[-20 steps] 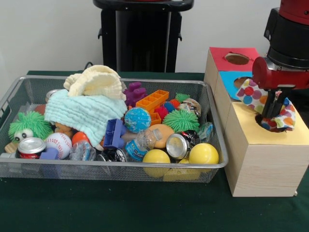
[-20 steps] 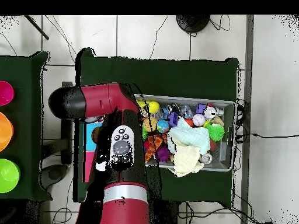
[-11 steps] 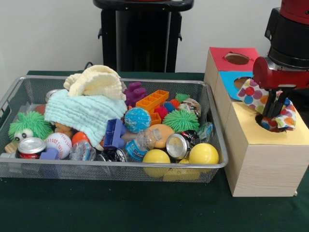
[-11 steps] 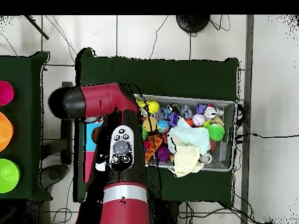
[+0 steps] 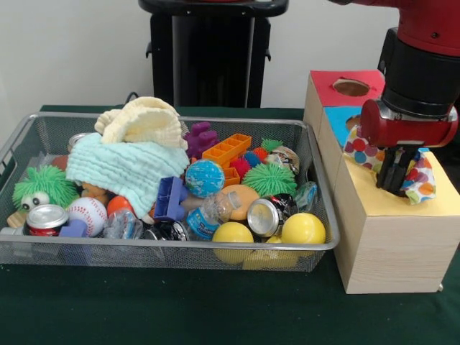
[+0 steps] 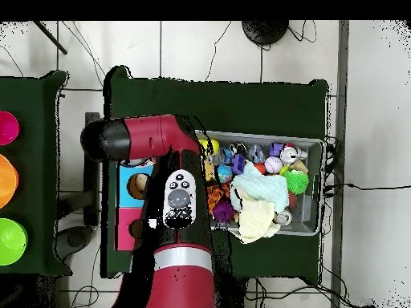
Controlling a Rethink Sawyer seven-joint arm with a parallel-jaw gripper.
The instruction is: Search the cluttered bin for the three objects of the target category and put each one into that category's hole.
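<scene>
Jaws clamped on polka-dot cloth above yellow box top, wire bin clear beside, overhead view too shows pink and blue holes, jaws hidden under arm.

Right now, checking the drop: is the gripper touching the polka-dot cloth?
Touching. The front view shows the gripper pressed into the polka-dot cloth, which bunches around it on the yellow box top.

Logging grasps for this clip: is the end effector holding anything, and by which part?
It looks so: the end effector appears to pinch the polka-dot cloth near its middle fold, above the yellow box top; the contact itself is hidden.
</scene>
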